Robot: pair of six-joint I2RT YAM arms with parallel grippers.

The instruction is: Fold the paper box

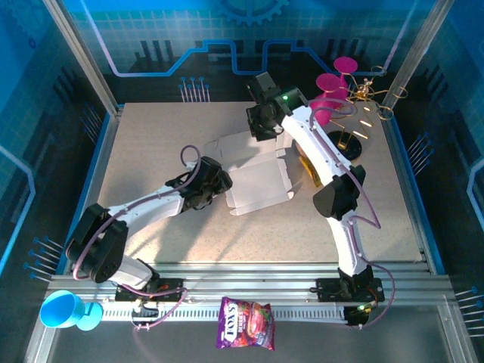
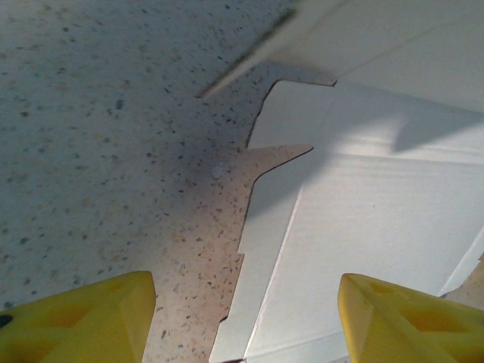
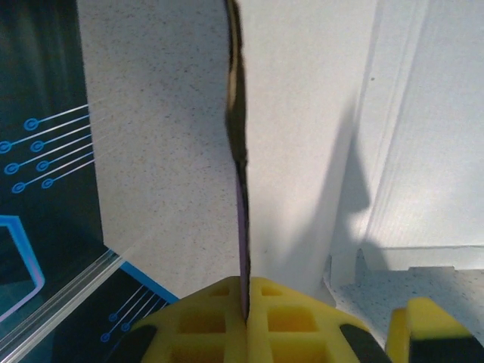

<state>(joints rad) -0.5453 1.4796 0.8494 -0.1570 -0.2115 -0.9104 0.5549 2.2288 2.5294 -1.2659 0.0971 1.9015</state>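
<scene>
From above, the paper box lies opened flat, whitish side up, in the middle of the desk. The step in hand looks like raising its far flap, and the next move likely calls for creasing that flap over the panel.

At the left wrist, the left gripper has its jaws spread wide over the blank's left edge, holding nothing.

At the right wrist, the right gripper seems clenched on the upright flap.
</scene>
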